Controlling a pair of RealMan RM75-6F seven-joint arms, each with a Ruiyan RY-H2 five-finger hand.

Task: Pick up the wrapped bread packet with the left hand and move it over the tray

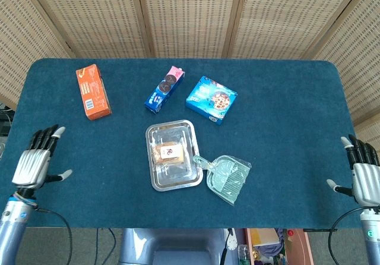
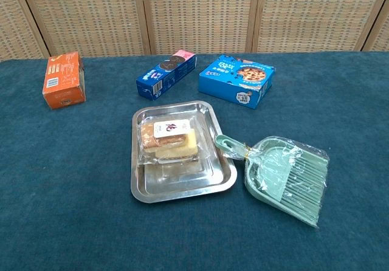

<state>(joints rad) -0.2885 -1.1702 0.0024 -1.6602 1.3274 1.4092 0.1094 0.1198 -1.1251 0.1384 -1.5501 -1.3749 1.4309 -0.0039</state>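
Observation:
The wrapped bread packet (image 1: 168, 152) (image 2: 170, 138) lies flat inside the shiny metal tray (image 1: 157, 182) (image 2: 182, 190) near the table's middle, its white label facing up. My left hand (image 1: 34, 164) hovers at the table's left front edge, far from the tray, with its fingers spread and nothing in it. At the far right edge my right hand (image 1: 362, 173) is likewise spread and holds nothing. Neither hand shows in the chest view.
A green dustpan in plastic wrap (image 1: 229, 177) (image 2: 285, 177) lies against the tray's right side. Behind the tray sit a blue cookie sleeve (image 1: 164, 89) (image 2: 165, 74) and a blue cookie box (image 1: 211, 99) (image 2: 237, 79). An orange box (image 1: 92, 91) (image 2: 62, 79) stands at the back left.

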